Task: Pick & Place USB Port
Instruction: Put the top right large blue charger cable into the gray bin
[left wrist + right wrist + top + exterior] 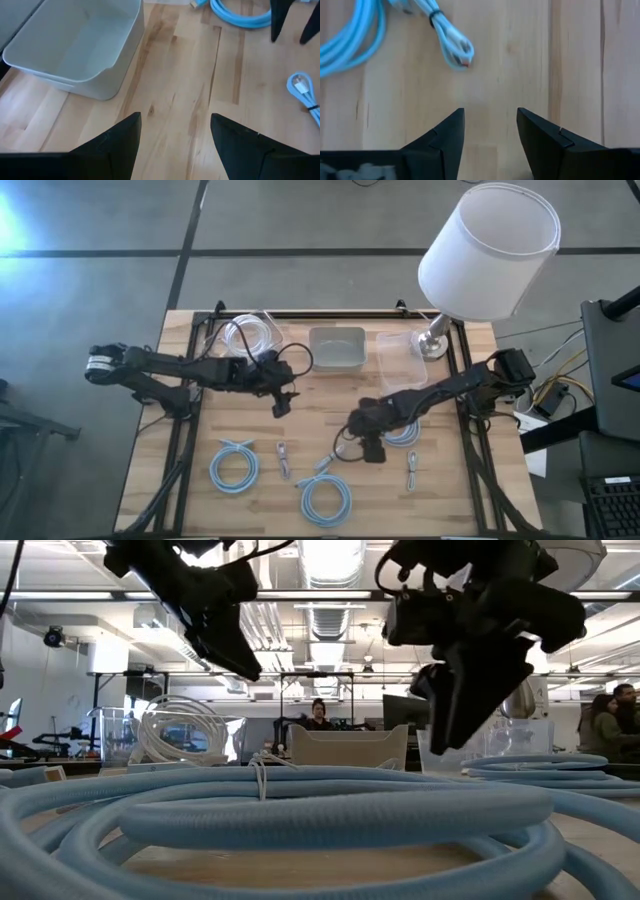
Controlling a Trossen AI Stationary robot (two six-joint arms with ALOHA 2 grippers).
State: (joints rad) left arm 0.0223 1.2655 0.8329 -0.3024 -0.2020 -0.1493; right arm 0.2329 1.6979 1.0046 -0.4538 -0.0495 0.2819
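Short blue cable, bundled with a dark tie, is lying on bare wood just ahead of the right gripper in the right wrist view. Its plug tip is pointing toward the fingers and a little to one side of the gap; its long axis is running on a slant away from them, back toward the end of a separate blue coil. Nothing is touching it.

In the high view this looks like the small tied cable just above the coil at the table's near middle, though I cannot be sure which cable the wrist view is showing. More blue coils are lying nearby: one at near left, one half under the right arm.

Right gripper's fingers are standing apart, empty, with wood showing between them. It is plainly the nearer one. My reading: the closing line needs turning across the cable's slant, then a short advance forward and down.

Left gripper is hanging farther back, by the grey bin, fingers spread wide over bare wood, holding nothing. The bin is sitting just beside it, likely the drop spot.
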